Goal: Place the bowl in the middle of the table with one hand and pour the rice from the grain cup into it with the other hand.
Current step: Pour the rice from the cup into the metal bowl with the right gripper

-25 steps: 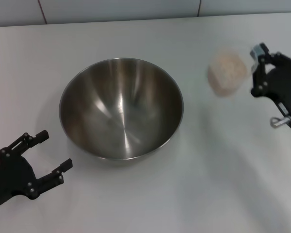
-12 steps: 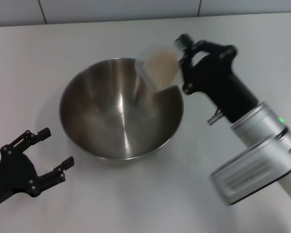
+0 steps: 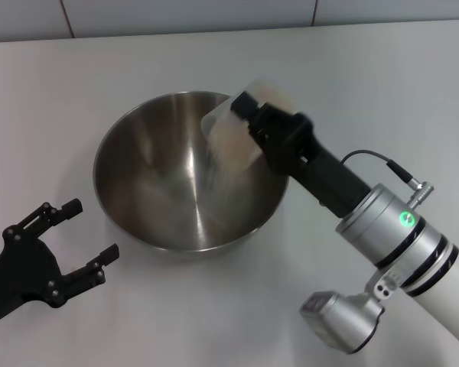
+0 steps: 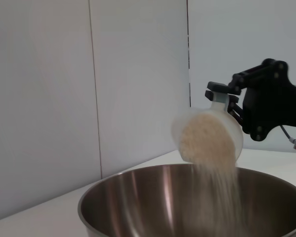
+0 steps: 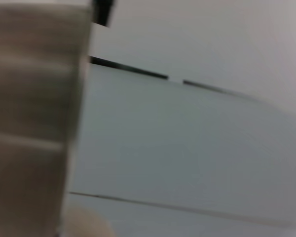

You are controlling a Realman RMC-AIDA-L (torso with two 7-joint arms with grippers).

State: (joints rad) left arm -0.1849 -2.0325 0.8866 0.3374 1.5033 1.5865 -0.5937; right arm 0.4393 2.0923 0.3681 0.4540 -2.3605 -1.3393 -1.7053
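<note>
Gripping the grain cup (image 3: 241, 122), the right gripper (image 3: 252, 115) reaches in from the near right and hangs over the far right rim of the bowl (image 3: 145, 164), its black fingers clamped on the translucent cup. The cup is tipped steeply, mouth turned down and toward the bowl's inside. In the left wrist view the cup (image 4: 209, 136) shows its open mouth packed with rice (image 4: 207, 140), and a pale stream of grains falls from the lower lip straight into the bowl (image 4: 138, 197) below; the right gripper (image 4: 222, 96) shows behind the cup, fingers pinching the cup's thin handle. The bowl stands upright on the table (image 3: 214, 321), about in the middle of the tabletop, its brushed steel inside shining and a faint veil of falling grains visible against its right wall. The left gripper (image 3: 80, 241) rests low at the near left, just beside the bowl's near left side but apart from it, its two jointed fingers spread wide with nothing between them. The right wrist view is filled on one side by a blurred brownish mass, which is the steel bowl (image 5: 34, 123) close up, with a pale tiled wall (image 5: 197, 123) behind it.
</note>
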